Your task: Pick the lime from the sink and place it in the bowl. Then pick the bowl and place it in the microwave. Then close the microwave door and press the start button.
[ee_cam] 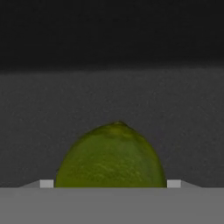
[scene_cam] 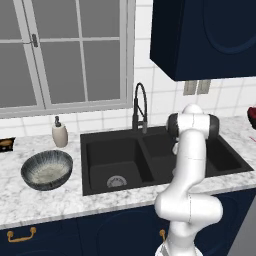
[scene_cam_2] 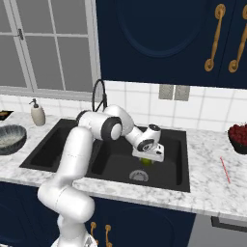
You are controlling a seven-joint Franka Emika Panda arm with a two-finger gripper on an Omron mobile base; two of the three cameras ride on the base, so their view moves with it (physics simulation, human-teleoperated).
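One small, light, firm, smooth-skinned lime (ee_cam: 111,157) sits low in the sink's (scene_cam_2: 58,140) right basin, between the gripper (scene_cam_2: 146,160) fingers (closure indeterminate); grasp across its widest middle.

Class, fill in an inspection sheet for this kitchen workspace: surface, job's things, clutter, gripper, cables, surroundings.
Surface: white marbled counter around the black sink.
Job's things: lime low in the right basin; bowl upright on the counter left of the sink.
Clutter: soap dispenser, red fruit bowl.
Gripper: gripper down over the lime; grip state unclear.
Cables: nothing seen.
Surroundings: window, navy cabinets, faucet.
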